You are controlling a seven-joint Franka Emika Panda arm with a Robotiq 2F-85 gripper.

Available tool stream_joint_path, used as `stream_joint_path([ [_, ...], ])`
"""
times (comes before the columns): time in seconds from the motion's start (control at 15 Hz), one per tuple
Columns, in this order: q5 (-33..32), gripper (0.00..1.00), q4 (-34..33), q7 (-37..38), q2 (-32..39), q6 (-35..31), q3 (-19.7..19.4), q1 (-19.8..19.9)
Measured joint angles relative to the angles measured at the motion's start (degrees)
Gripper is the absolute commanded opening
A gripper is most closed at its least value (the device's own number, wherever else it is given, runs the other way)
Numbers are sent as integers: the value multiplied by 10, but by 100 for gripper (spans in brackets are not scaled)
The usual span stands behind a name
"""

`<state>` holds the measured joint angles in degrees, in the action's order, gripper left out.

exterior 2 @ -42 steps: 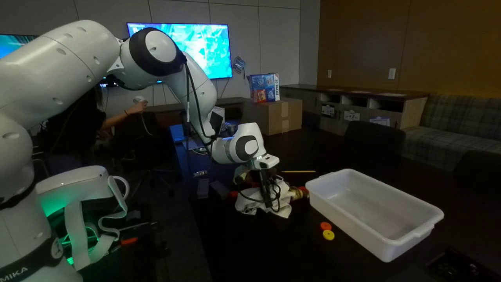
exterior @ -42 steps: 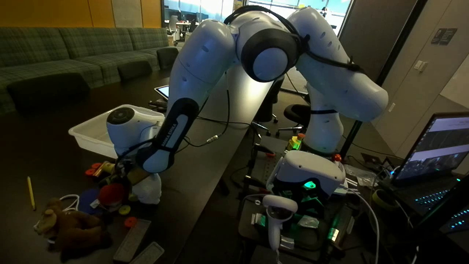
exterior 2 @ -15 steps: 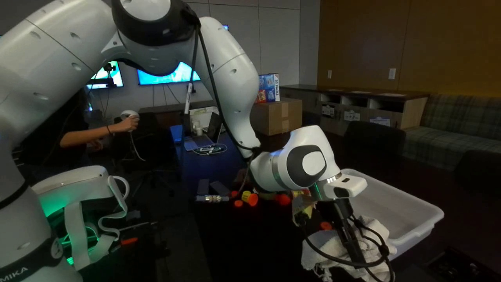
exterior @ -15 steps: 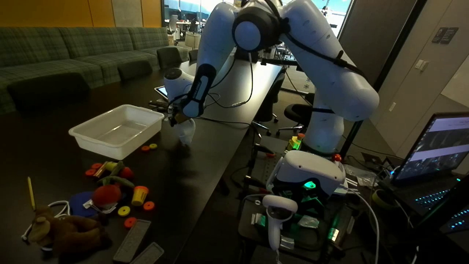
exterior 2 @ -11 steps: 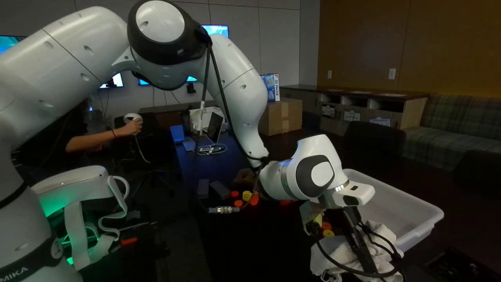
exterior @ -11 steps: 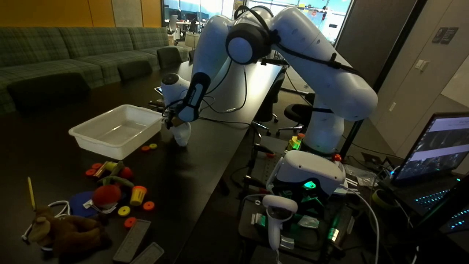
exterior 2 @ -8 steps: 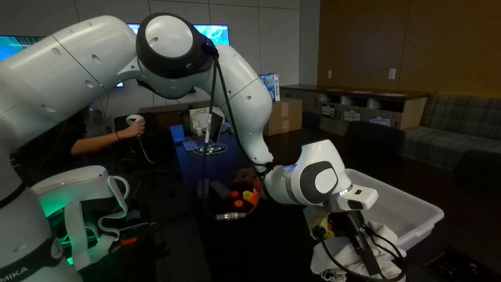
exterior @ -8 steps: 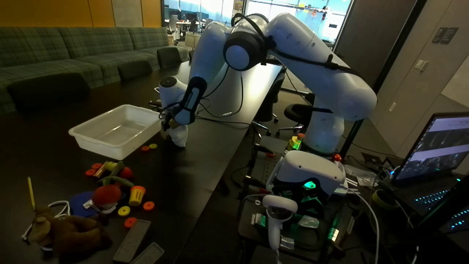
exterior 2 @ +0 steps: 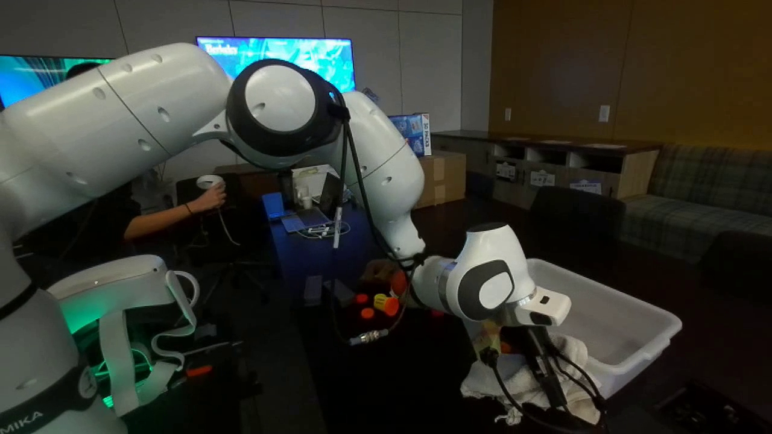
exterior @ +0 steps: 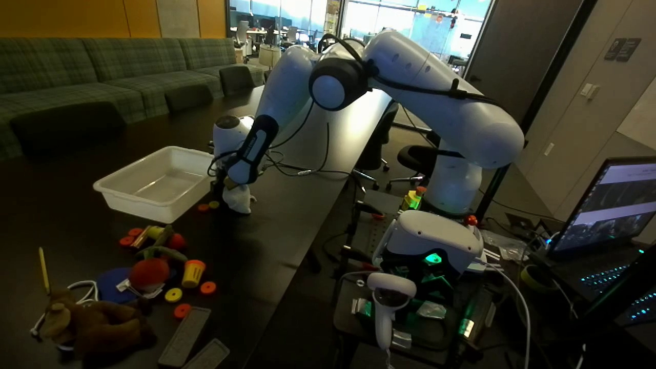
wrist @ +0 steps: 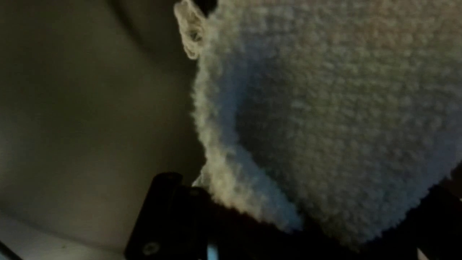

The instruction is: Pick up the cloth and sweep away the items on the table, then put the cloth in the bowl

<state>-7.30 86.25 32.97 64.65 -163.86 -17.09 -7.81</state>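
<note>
Pencil [exterior: 44, 270]: lies apart, farthest left on the worktop [exterior: 251, 277] in an exterior view; it may need a stroke of its own;
Soft toy [exterior: 105, 325]: flopped to the right of the pencil; its bulk may resist a light wipe;
Tub [exterior: 136, 206]: upright; presumably the task's bowl, set within reach to take the cloth [exterior: 238, 199] last;
Pot [exterior: 193, 273]: well apart from the cloth; not yet swept, it seems;
Discs [exterior: 203, 207]: two, just beside the tub; probably the handiest targets for a sweep;
Jaws: closed on a fold of the cloth, the exact gap hidden; a firm pinch presumably guards against slipping;
Cloth: bunched below the jaws, outside the tub; likely gathered to push like a soft pad; in contact with the worktop
</note>
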Motion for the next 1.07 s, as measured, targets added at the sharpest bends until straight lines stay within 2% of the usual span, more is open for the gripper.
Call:
stream_joint_path([
  [0.6,57,6,-2,-80,-3,-10,92,-2],
  [1.07,71,6,-2,-87,-4,-18,131,-51],
])
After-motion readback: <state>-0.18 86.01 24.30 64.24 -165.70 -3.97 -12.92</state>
